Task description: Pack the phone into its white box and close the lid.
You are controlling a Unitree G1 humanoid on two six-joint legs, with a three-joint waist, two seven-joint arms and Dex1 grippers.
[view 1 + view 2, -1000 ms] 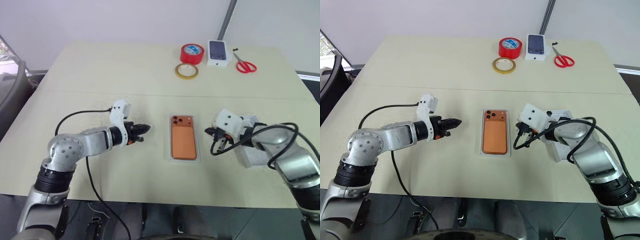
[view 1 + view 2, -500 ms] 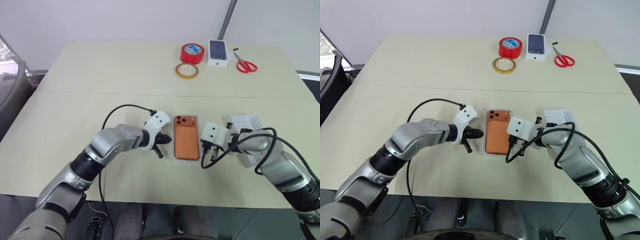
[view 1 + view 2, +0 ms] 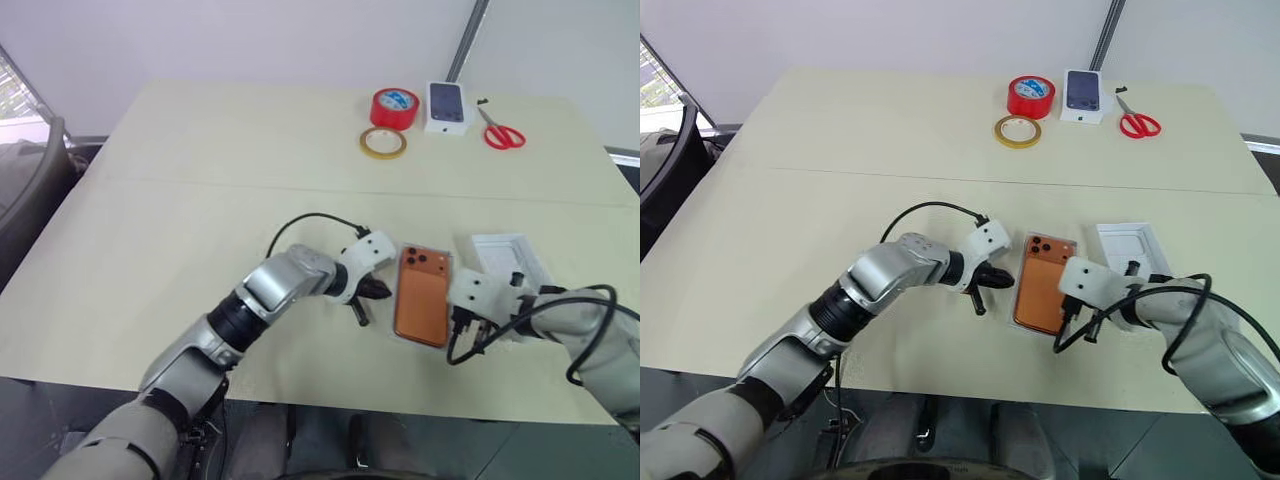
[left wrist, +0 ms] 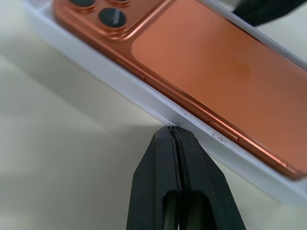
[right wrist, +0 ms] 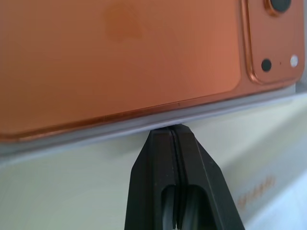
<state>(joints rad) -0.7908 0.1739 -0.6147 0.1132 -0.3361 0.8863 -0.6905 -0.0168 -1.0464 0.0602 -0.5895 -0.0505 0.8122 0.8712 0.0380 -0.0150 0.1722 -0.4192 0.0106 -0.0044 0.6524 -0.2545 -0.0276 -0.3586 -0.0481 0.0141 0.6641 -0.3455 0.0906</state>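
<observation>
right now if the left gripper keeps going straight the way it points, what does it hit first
Most likely the side wall of the white box that holds the orange phone. The shut left gripper points at that wall with its tip right at it, below the phone's edge. Whether it already touches is unclear.

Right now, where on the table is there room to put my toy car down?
The wide bare stretch of table left of the yellow tape ring and behind the left gripper is free. It is crowded at the front right, where both shut grippers flank the phone, and by the red tape roll and scissors.
</observation>
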